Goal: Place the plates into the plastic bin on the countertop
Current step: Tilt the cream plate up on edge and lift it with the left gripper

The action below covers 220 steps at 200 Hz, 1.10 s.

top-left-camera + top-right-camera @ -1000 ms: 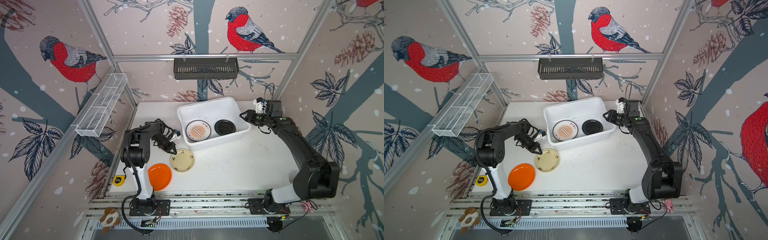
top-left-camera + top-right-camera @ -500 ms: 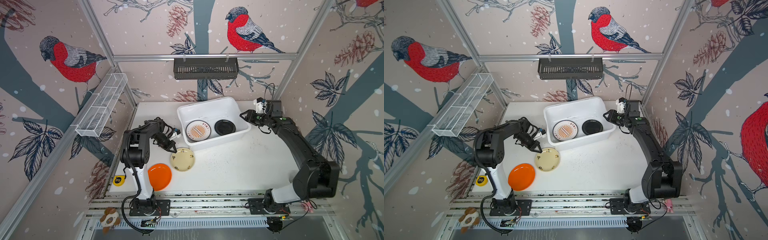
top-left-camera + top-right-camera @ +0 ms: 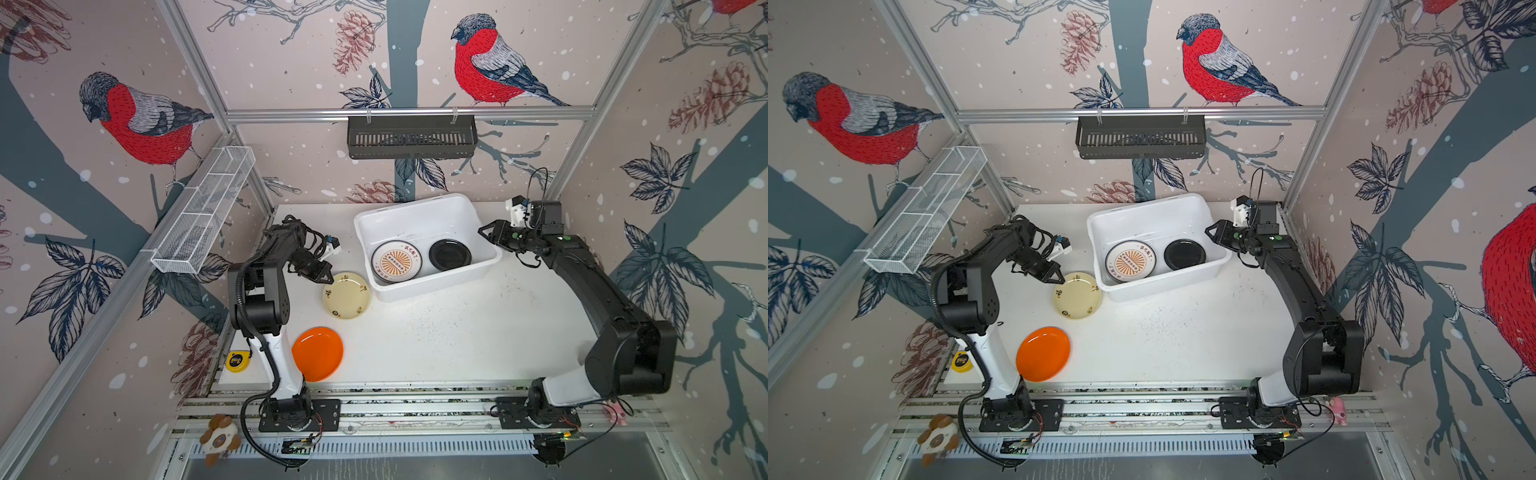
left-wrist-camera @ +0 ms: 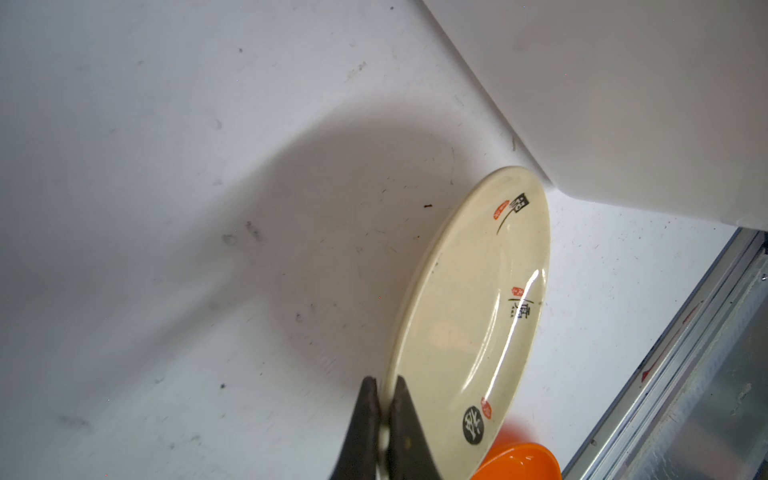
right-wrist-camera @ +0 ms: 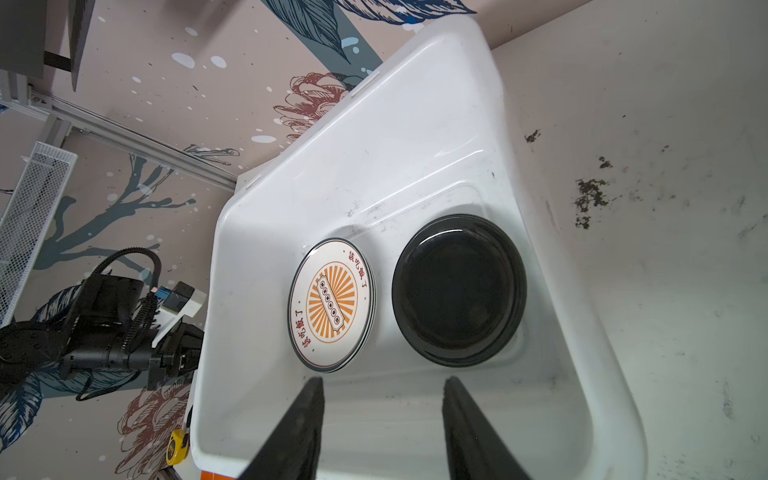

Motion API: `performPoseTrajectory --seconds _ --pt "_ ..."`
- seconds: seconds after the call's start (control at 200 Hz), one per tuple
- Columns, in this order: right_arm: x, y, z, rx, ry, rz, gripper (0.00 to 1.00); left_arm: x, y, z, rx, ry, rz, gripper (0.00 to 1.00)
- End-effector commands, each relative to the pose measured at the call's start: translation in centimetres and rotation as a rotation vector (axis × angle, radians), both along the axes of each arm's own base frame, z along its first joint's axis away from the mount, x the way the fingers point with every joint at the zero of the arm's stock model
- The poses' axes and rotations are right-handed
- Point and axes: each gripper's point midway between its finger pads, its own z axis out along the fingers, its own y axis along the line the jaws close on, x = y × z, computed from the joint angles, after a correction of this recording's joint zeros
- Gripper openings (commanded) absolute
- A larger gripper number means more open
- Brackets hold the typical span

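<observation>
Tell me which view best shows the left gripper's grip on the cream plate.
Left wrist: left gripper pinches the rim of the cream plate, close up. Both top views show it small; right wrist view lacks the plate.

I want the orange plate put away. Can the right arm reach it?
Probably not easily. The orange plate lies at the front left beside the left arm's base, while the right hand hovers open over the plastic bin's right end. That looks a long stretch across the countertop.
</observation>
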Motion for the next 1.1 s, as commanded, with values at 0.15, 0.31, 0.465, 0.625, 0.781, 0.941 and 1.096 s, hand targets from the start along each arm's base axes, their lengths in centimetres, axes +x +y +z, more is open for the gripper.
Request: performPoseTrajectory --seconds 0.15,0.31,0.465,0.625,0.781,0.941,1.096 --pt "0.7 0.4 0.8 0.014 -0.034 0.020 0.48 1.9 3.5 3.2 0.025 -0.041 0.066 0.00" --pt "1.0 0.5 0.8 0.014 -0.036 0.027 0.48 3.8 5.3 5.7 0.040 -0.092 0.105 0.00" --pt "1.3 0.6 0.7 0.017 -0.037 0.034 0.48 5.4 6.9 7.6 0.045 -0.138 0.168 0.00" --pt "1.7 0.6 0.8 0.019 -0.039 0.040 0.48 6.4 7.3 9.7 0.035 -0.177 0.203 0.00" --pt "2.1 0.8 0.9 0.019 -0.041 0.049 0.48 7.5 7.2 12.2 0.012 -0.219 0.233 0.00" --pt "2.5 0.9 0.7 0.023 -0.039 0.054 0.48 8.5 7.7 14.4 0.021 -0.268 0.258 0.00" --pt "2.7 1.0 0.9 0.026 -0.043 0.057 0.48 9.3 8.1 16.3 0.026 -0.307 0.283 0.00"
